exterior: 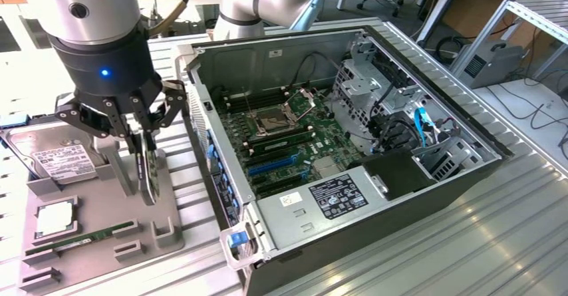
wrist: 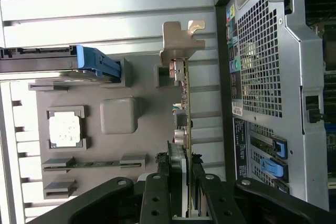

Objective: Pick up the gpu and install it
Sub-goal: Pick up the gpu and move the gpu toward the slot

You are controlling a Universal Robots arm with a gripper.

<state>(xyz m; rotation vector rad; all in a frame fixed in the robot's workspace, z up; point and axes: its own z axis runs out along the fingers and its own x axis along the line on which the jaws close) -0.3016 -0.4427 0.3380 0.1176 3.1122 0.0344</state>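
Clamping upright gpu [wrist: 182, 95] w/ tool [wrist: 181, 174]

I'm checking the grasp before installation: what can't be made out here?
- Faces of the gpu: edge-on in both views; the gripper covers its upper part in the exterior view.
- Label text on the hard drive: too small, exterior view.
- Nearest corner of the computer case: cut off by the exterior view's bottom edge.

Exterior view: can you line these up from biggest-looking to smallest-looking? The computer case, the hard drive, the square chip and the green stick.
1. computer case, by far the largest.
2. hard drive.
3. square chip and green stick: no clear order, because the stick is longer but much thinner.
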